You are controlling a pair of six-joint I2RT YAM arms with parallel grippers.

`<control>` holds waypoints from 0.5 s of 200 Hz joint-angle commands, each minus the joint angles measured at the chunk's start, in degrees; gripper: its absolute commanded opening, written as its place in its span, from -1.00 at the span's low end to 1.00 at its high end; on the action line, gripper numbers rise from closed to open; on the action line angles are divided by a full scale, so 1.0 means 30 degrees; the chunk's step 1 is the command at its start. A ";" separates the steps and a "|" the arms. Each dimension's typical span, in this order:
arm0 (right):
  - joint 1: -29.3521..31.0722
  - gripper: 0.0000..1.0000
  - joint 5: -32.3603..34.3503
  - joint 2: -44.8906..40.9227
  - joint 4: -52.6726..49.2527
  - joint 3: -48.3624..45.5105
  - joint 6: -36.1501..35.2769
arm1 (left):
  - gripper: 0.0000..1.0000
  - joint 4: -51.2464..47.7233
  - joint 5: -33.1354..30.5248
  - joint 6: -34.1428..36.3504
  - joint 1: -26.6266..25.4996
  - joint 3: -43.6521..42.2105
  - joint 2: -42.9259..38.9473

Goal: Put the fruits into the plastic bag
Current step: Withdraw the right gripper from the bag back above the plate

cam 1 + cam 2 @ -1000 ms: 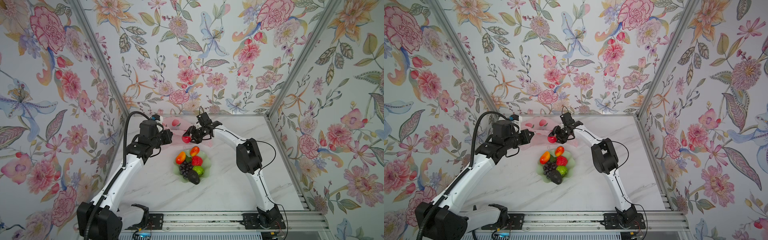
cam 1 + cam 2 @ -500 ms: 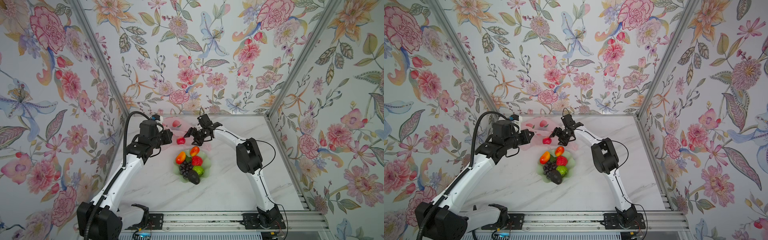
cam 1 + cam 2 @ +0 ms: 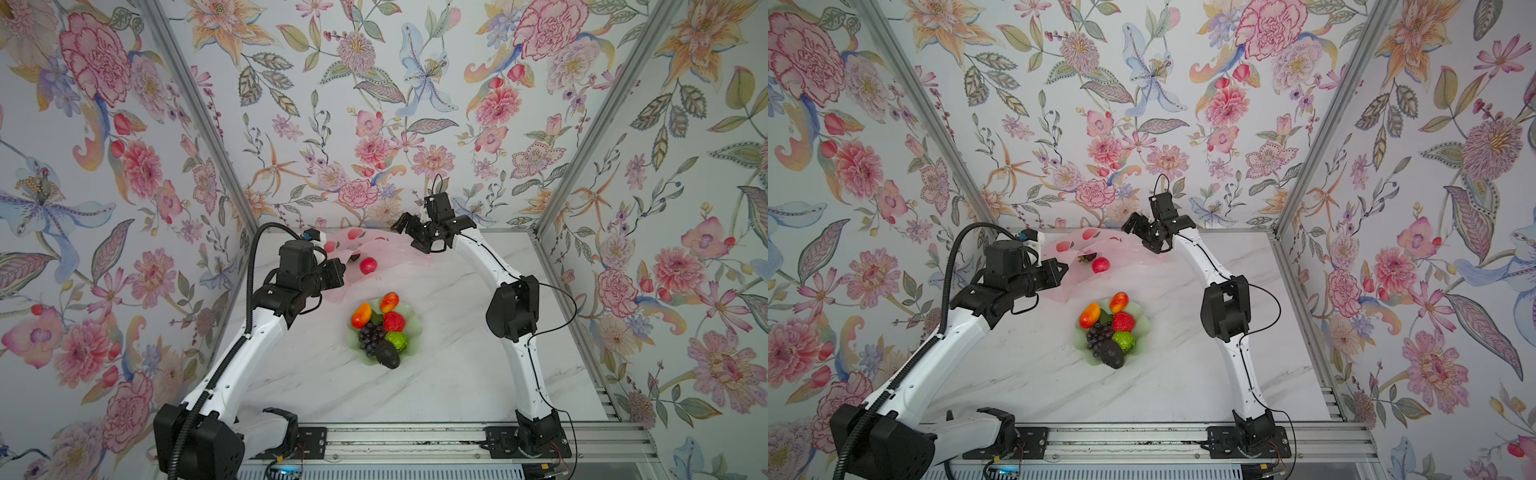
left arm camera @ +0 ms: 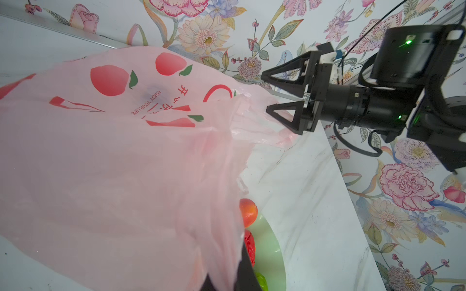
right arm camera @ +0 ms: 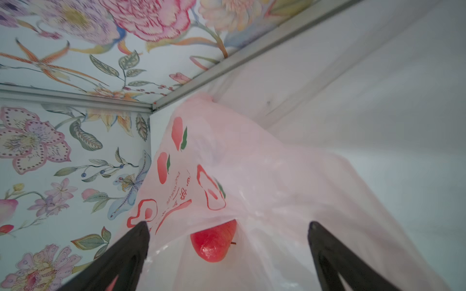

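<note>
Right claw [image 4: 264, 92]: I saw it spread wide and empty, above the plastic bag [image 3: 374, 245].
Left claw [image 3: 340, 266]: clamped on the bag's rim.
Peach [image 3: 368, 266]: just inside the bag's mouth.
Other fruits [image 3: 380, 328]: in the dish [image 3: 411, 328], frontward of my free right claw.

Lab robot test cell, not a home: marble-print tabletop [image 3: 457, 386] boxed in by floral-papered panels [image 3: 374, 104] on aluminium framing [image 3: 590, 137], arm bases [image 3: 536, 432] bolted to an extrusion rail [image 3: 415, 440] along its near edge.
</note>
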 commanded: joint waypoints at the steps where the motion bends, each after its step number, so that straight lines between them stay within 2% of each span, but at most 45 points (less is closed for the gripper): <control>1: 0.0154 0.98 0.0100 -0.0579 -0.1318 0.0132 -0.0819 | -1.00 0.0683 0.0401 -0.0177 -0.0131 0.0435 0.0086; 44: 0.1340 0.98 -0.1336 -0.2920 -0.1880 -0.0262 -0.1353 | -1.00 0.0663 0.0091 0.0146 -0.0128 0.1354 0.0775; 100: 0.3556 0.98 0.1875 -0.7349 -0.4565 -0.1730 -0.4144 | -1.00 -0.0154 -0.0808 0.0353 -0.0485 0.3337 0.3019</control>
